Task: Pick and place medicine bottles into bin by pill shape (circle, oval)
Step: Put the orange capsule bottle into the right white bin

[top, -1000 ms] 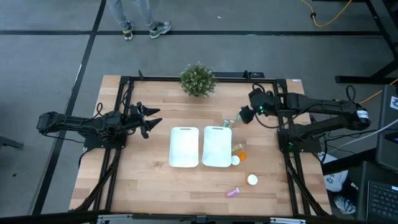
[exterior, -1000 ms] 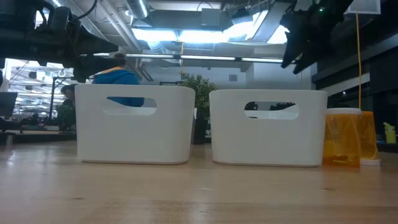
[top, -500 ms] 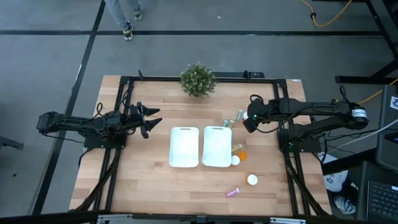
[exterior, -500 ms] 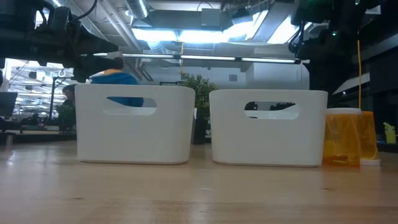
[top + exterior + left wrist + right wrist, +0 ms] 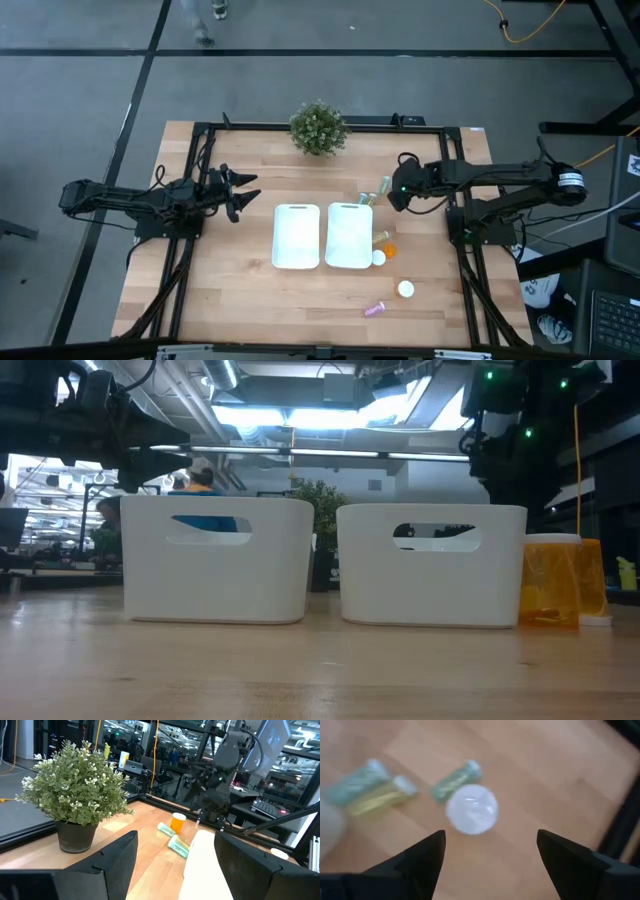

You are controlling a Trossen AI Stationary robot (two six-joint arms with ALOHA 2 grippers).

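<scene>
Just beyond the far right corner of the right white bin [image 5: 348, 235], an orange medicine bottle [image 5: 177, 822] stands upright, and its round white cap [image 5: 472, 810] faces my right wrist camera. Pale teal bottles [image 5: 456, 781] lie on their sides beside it. My right gripper [image 5: 490, 855] hangs open above this group, pointing steeply down and touching nothing. More bottles [image 5: 382, 240] lie to the right of that bin, and a pink one [image 5: 373, 309] lies near the table's front edge. My left gripper [image 5: 240, 195] waits open at the table's left side.
A second white bin [image 5: 296, 236] stands to the left of the first. A potted plant [image 5: 318, 127] sits at the middle of the far edge. A loose white-capped bottle [image 5: 405, 289] stands toward the near right. Bare wood lies in front of both bins.
My right gripper has come down toward the bottles by the right bin's far corner and has tipped to point more steeply downward. The bottles and bins have stayed put.
</scene>
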